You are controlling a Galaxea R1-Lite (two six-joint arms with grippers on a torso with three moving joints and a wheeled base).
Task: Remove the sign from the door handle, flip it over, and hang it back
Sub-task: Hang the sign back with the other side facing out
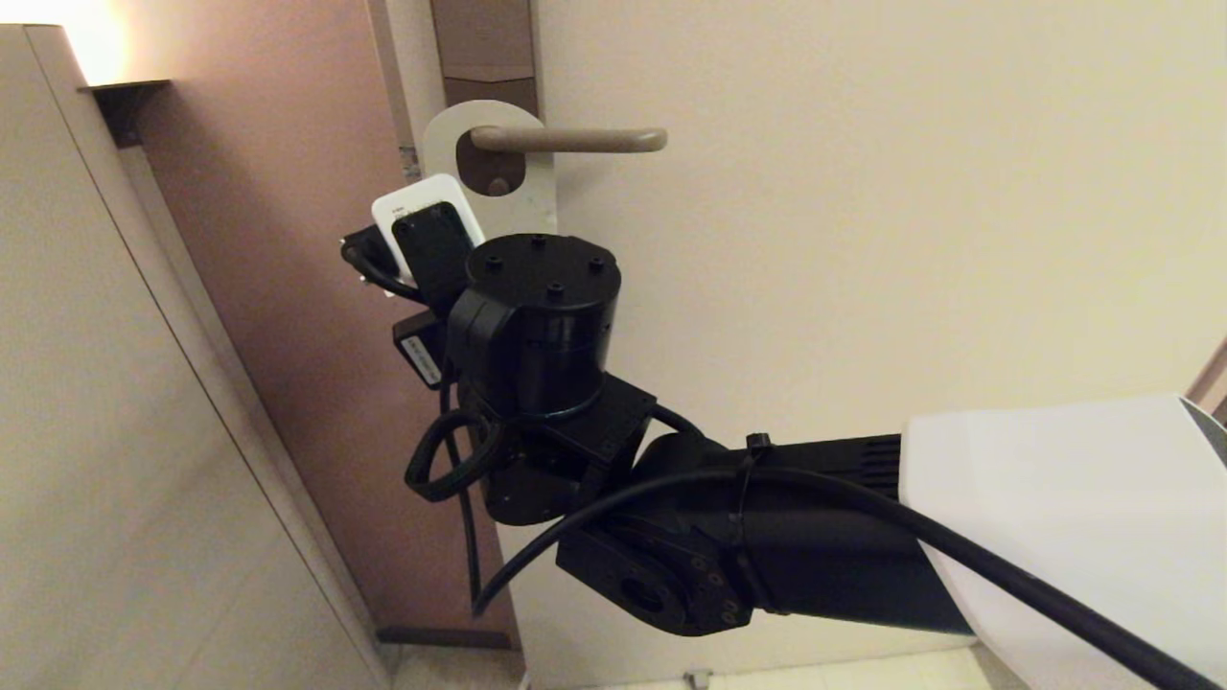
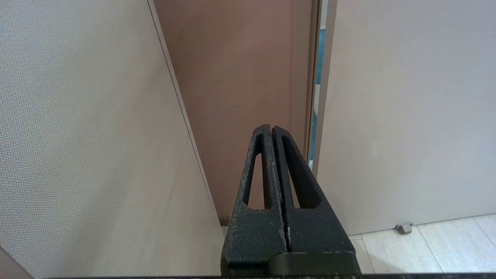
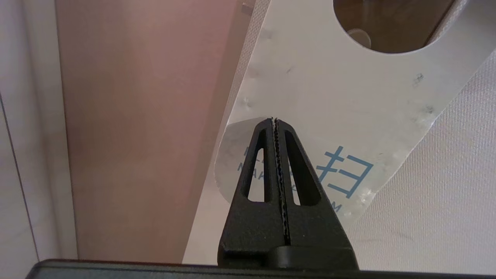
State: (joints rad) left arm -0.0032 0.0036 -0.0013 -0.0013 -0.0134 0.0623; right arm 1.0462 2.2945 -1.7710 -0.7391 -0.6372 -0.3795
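Note:
The sign [image 1: 537,196] hangs by its oval hole on the door handle [image 1: 575,140], white face outward. In the right wrist view the sign [image 3: 329,97] fills the upper part, with blue lettering near its rounded lower end. My right gripper [image 3: 274,120] is shut and empty, its tips just in front of the sign's lower part. In the head view my right wrist [image 1: 537,316] hides the gripper and the sign's lower half. My left gripper [image 2: 271,128] is shut and empty, low down, away from the handle.
The handle sits on a brown lock plate [image 1: 484,43] on the beige door [image 1: 911,240]. A brown door frame panel [image 1: 288,287] and a beige wall panel [image 1: 96,402] stand to the left. A small door stop [image 2: 403,228] sits on the tiled floor.

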